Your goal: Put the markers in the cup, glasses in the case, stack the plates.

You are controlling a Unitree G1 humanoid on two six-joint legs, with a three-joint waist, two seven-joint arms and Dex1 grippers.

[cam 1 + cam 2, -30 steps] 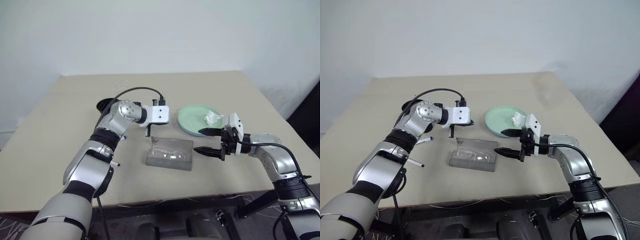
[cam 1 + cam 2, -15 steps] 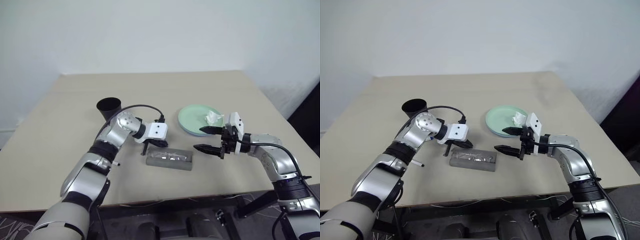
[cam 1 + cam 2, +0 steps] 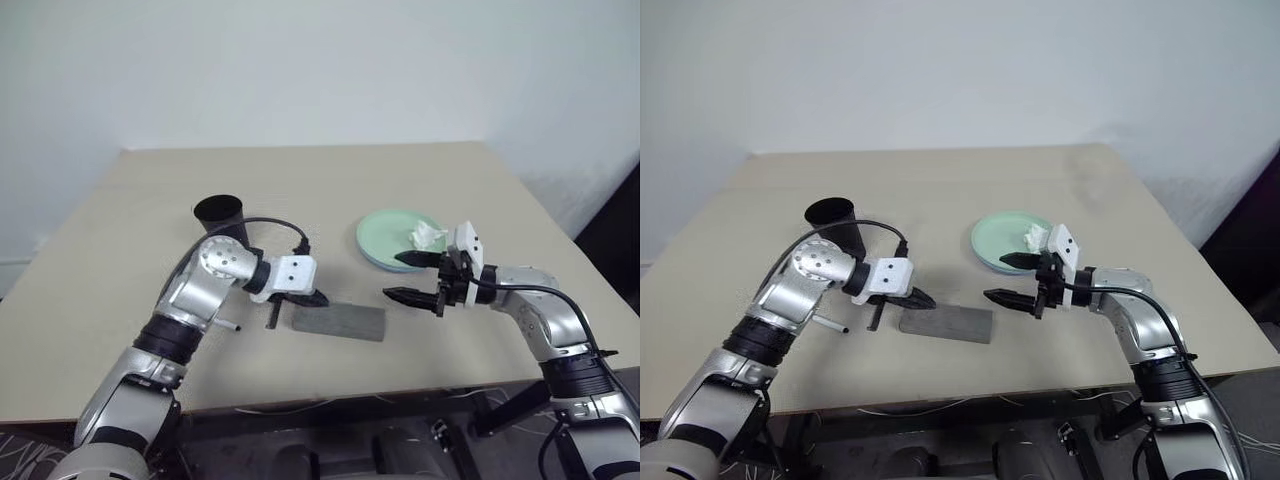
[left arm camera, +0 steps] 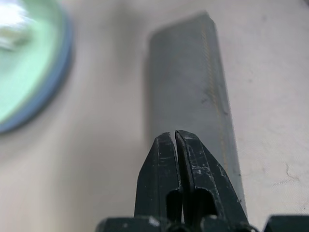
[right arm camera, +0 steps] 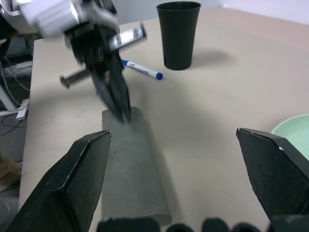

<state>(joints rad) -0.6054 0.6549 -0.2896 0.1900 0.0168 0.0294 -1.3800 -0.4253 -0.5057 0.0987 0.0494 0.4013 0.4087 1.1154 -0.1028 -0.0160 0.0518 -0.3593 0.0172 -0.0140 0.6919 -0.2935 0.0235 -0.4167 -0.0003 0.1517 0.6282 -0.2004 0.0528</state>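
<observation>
The grey case point(image 3: 338, 322) lies shut on the table, and the glasses are hidden. My left gripper point(image 3: 318, 298) is shut on nothing, its tip at the case's left end; the left wrist view shows its fingertips point(image 4: 174, 140) pressed together over the case point(image 4: 193, 87). My right gripper point(image 3: 398, 276) hangs open just right of the case, holding nothing. The black cup point(image 3: 220, 212) stands upright behind my left arm. A white marker with a blue cap point(image 5: 142, 70) lies near the cup point(image 5: 177, 34). A second marker point(image 3: 830, 326) pokes out from under my left forearm. The mint green plate point(image 3: 390, 235) rests on the light blue one point(image 4: 53, 92).
A small white paper wad point(image 3: 428, 236) lies on the green plate. The beige table point(image 3: 320, 180) has bare room at the back and along the left. Its front edge runs close below the case.
The case's lid has gone from open, with the glasses inside, to shut. My left gripper drew back to the case's left end, uncovering the cup. The right gripper stayed put.
</observation>
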